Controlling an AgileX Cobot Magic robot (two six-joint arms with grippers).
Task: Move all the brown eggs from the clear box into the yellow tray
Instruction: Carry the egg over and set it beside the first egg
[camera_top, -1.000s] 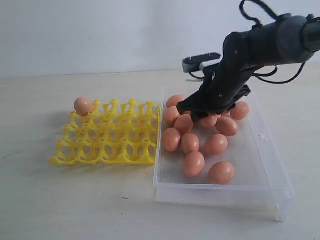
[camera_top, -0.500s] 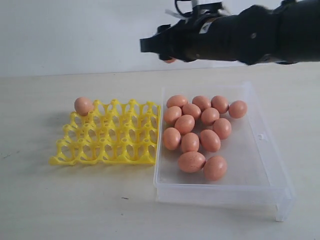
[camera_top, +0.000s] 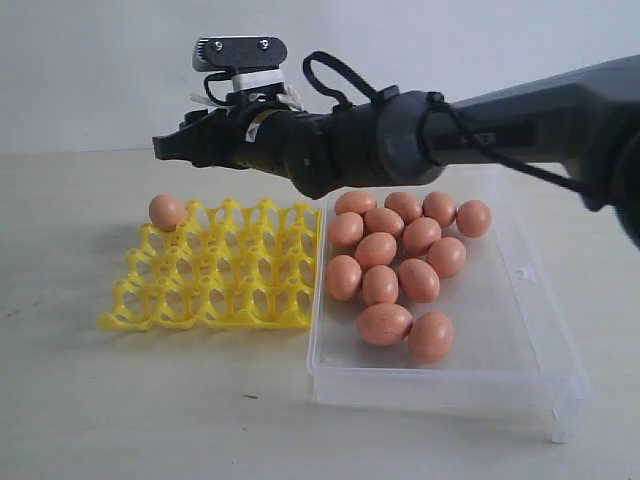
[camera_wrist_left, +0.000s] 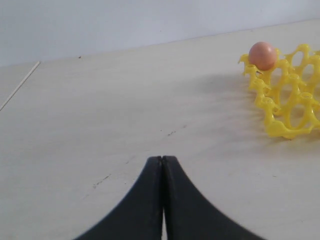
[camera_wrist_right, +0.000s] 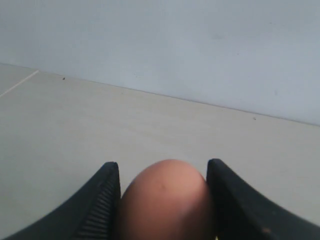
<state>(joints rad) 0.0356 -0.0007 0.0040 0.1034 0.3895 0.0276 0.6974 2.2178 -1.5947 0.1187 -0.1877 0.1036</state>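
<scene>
Right wrist view: right gripper (camera_wrist_right: 163, 167) grips a brown egg (camera_wrist_right: 165, 205), seemingly hovering at eleven o'clock of the yellow tray (camera_top: 215, 290)

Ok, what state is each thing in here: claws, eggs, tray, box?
Right claw: shut on one brown egg, in the air.
Left claw: shut, empty.
Yellow tray: one egg in a corner cup, other cups empty.
Clear box: lidless, fourteen loose eggs inside.
</scene>
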